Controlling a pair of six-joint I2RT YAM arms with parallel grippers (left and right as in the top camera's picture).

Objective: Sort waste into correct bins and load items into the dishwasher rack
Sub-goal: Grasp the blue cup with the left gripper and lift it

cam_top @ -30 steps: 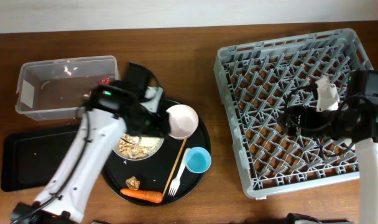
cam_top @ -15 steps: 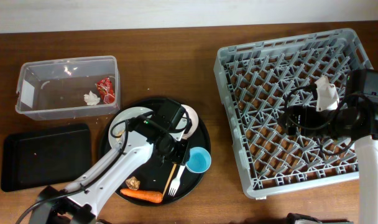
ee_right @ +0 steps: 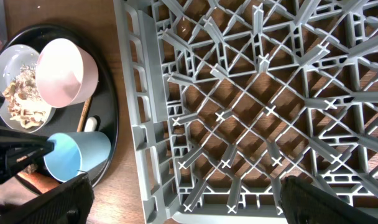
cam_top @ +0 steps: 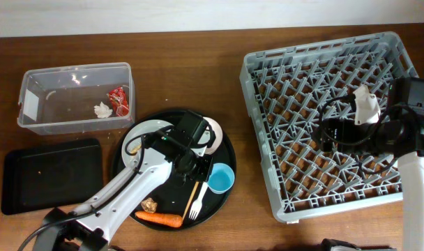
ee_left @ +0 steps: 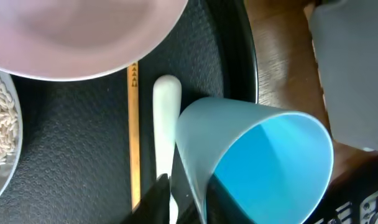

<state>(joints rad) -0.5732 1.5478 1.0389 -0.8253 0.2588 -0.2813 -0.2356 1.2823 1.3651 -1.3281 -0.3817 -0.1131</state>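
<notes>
Left pincer is the one at work; right pincer hangs spread wide and empty. Brown wooden tabletop carries everything. Large square grey plastic dishwasher rack fills its right side, with the right pincer above it. Large round black tray sits left of the rack, bare wood between them, and the left arm reaches across it. On the tray: pink round bowl at the far side; small light-blue plastic cup at the rack-side edge, mouth up in the overhead view; white-handled fork and thin brown wooden chopstick side by side just beside the cup, long axes running from the bowl toward the tray's front. At the cup, left wrist view: one dark finger outside the wall, a dark shape inside the mouth, the wall between them. Pressing on it or not, cannot tell. Judgement: the left arm is far nearer. The rack lies to the cup's right, so a lift along the cup's upright axis, then a carry rightward over the tray rim, should clear fork and chopstick.
</notes>
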